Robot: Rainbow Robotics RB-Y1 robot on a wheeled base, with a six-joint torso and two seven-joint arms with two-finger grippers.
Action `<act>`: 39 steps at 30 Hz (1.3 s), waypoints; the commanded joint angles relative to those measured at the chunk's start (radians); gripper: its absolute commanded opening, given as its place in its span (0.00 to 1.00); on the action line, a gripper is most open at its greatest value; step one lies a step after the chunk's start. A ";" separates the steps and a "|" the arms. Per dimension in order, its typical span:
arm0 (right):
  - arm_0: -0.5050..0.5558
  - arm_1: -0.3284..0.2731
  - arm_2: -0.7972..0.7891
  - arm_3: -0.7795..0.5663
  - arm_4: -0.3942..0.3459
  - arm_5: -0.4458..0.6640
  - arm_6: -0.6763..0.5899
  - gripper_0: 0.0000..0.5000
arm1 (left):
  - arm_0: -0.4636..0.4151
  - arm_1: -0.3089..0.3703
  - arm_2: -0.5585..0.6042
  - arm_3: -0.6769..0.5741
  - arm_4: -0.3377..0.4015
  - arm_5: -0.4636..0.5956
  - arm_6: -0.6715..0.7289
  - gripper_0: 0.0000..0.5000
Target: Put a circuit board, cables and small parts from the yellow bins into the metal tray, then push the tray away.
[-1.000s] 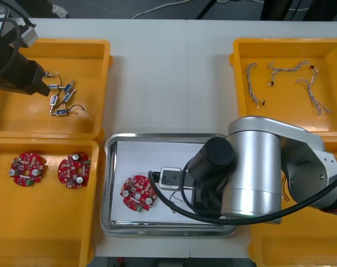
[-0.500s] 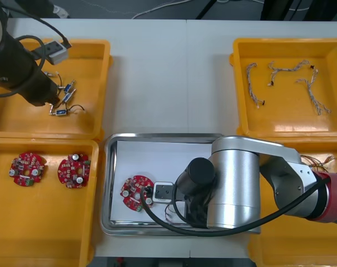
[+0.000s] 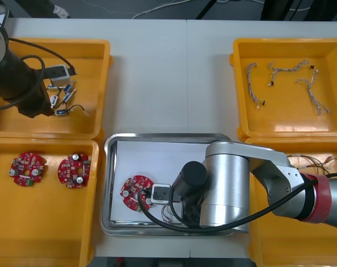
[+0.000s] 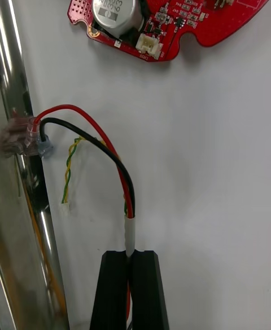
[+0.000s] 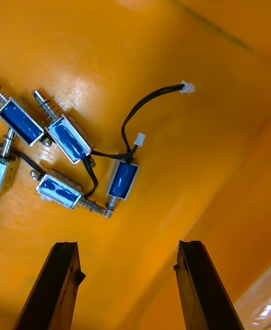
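Note:
My right gripper (image 4: 131, 258) is shut on a red and yellow cable (image 4: 116, 161) low over the white floor of the metal tray (image 3: 109, 167). The cable's red and black strands loop from the fingers to a clear plug against the tray's shiny wall (image 4: 17, 206). A round red circuit board (image 4: 169, 8) lies flat just beyond the loop, and it rests in the tray beside the right arm (image 3: 136, 193). My left gripper (image 5: 127, 245) is open above several small metal parts (image 5: 68, 138) with blue bodies and black leads, in the far left yellow bin (image 3: 90, 50).
Two more circuit boards (image 3: 28, 168) (image 3: 73, 169) lie in the near left bin. The far right bin holds twisted blue and white cables (image 3: 279, 75). Red and yellow cables (image 3: 313, 161) poke out of the near right bin, which the right arm mostly covers.
The right arm has swung left and toward the tray's front edge, carrying the cable. The left arm has turned and shifted over the small metal parts.

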 commanded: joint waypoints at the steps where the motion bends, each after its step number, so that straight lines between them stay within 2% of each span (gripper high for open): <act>1: -0.010 0.014 0.013 -0.012 0.007 -0.009 0.005 0.76 | 0.013 -0.006 0.019 0.059 0.020 -0.075 -0.023 1.00; 2: -0.010 0.012 0.011 -0.012 0.009 -0.009 0.003 0.92 | 0.013 -0.006 0.019 0.079 0.026 -0.090 -0.040 1.00; 4: -0.009 0.008 0.011 -0.011 0.010 -0.011 0.002 1.00 | 0.015 -0.009 0.024 0.102 0.034 -0.104 -0.063 1.00; 14: -0.010 -0.011 -0.024 -0.032 0.015 -0.029 0.003 1.00 | 0.036 -0.011 0.027 0.121 0.051 -0.125 -0.084 1.00; 21: -0.013 -0.032 -0.122 -0.068 -0.042 -0.014 0.008 1.00 | 0.041 -0.032 0.025 0.121 0.037 -0.113 -0.087 1.00; 25: -0.016 -0.054 -0.207 -0.089 -0.112 0.003 0.011 1.00 | 0.041 -0.049 0.025 0.121 0.026 -0.112 -0.086 1.00; 31: -0.016 -0.092 -0.353 -0.101 -0.250 0.086 0.010 1.00 | 0.041 -0.067 0.025 0.121 0.009 -0.113 -0.084 1.00; 35: -0.016 -0.137 -0.454 -0.124 -0.338 0.159 0.000 1.00 | 0.041 -0.077 0.025 0.121 -0.003 -0.115 -0.084 0.96; 39: -0.016 -0.186 -0.557 -0.150 -0.421 0.230 -0.012 1.00 | 0.039 -0.089 0.025 0.121 -0.015 -0.124 -0.080 0.96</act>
